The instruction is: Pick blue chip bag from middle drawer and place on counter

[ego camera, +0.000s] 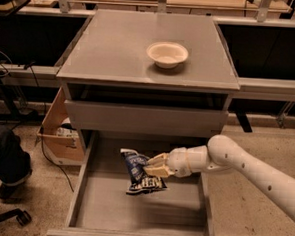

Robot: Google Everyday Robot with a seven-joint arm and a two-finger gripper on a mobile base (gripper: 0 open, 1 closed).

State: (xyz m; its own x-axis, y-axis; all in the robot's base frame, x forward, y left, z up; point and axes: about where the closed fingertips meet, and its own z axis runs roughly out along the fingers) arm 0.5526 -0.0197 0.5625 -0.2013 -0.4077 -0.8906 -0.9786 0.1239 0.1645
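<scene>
Blue bag (143, 174) is being pinched at its right edge by the gripper (148, 166), fingers (158, 169) clamped on it, above the open drawer (131, 211), and a slow, straight lift past the upper drawer front (142, 118) toward the counter (116, 48) is being advised.

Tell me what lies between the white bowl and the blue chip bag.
In the camera view: a stretch of counter, then the upper drawer's tall grey front. The gripper pinches the blue chip bag's edge above the middle drawer.
</scene>
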